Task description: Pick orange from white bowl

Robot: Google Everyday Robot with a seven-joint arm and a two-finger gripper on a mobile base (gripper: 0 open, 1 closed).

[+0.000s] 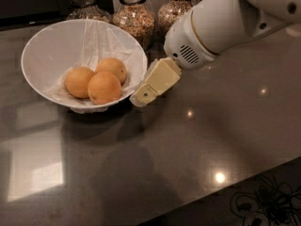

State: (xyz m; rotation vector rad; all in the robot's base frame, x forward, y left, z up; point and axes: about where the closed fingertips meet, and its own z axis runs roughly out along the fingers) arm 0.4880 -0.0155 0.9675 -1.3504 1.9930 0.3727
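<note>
1. The orange, a round matte fruit with dimpled skin (104,87), lay in the large white smooth-sided bowl (49,46) on the dark grey stone counter (164,164). It touched two others like it on a crumpled white paper liner (91,36), and was the foremost of the three and the nearest to the gripper.
2. The cream-coloured two-finger gripper (141,96) hung just outside the bowl's right rim, tilted down and to the left. Whether it was apart or together could not be told.
3. The step in hand looked like the approach. Done well, the gripper would rise above the thin rim before crossing it, so as not to nudge the bowl. It would then come down over the near orange's widest part, clear of its neighbours and the liner.
4. Four clear glass jars of grains (135,14) stood close behind the white arm (221,22), so the wrist would need to keep off them.
5. No brand, label or writing could be read; only a vent grille (189,54) showed on the wrist housing.
</note>
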